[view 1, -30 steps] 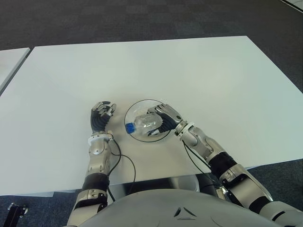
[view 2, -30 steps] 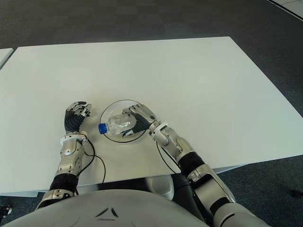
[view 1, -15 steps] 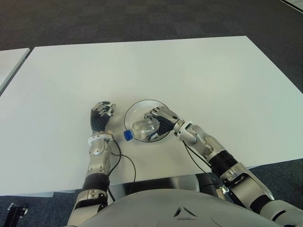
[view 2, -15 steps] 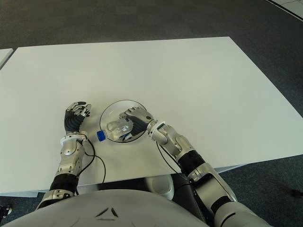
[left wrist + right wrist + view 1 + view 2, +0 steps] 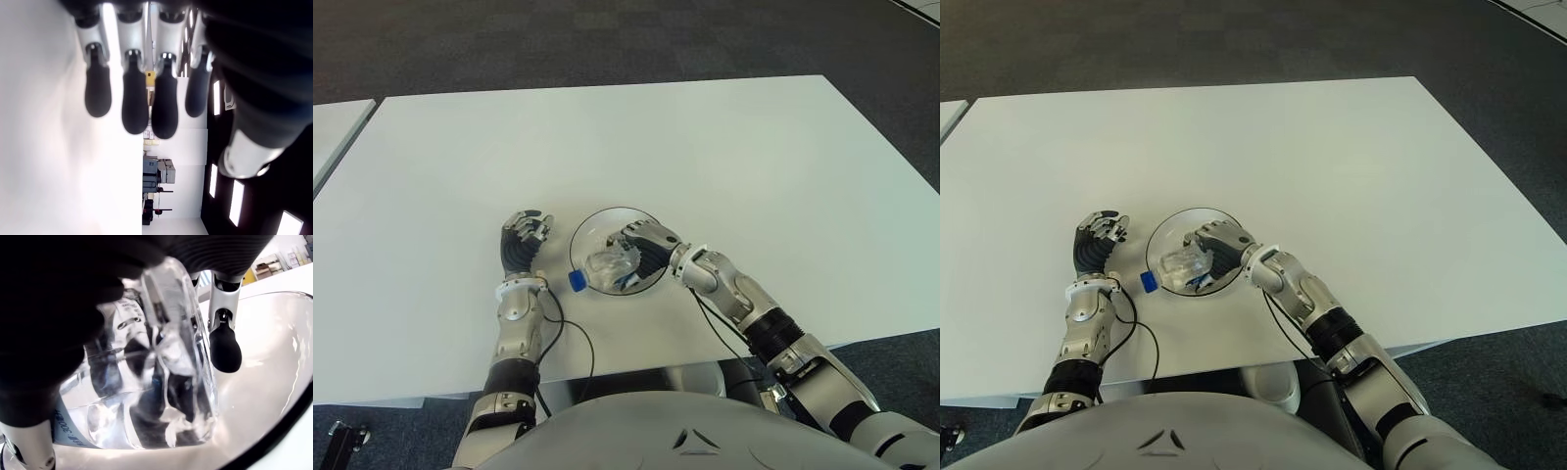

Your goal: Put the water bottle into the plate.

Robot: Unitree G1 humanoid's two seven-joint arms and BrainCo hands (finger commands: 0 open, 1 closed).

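Bottle placement, lower centre of frame.
Right hand [image 5: 644, 251] is releasing water bottle [image 5: 607, 266] onto plate [image 5: 607, 217]; blue cap overhangs rim. Left hand [image 5: 523, 241] loosely curled, empty.

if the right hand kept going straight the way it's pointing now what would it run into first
Probably the left hand. The right hand points leftward across the plate, releasing the water bottle; its blue cap juts past the rim. Bare table lies between; depth is uncertain.
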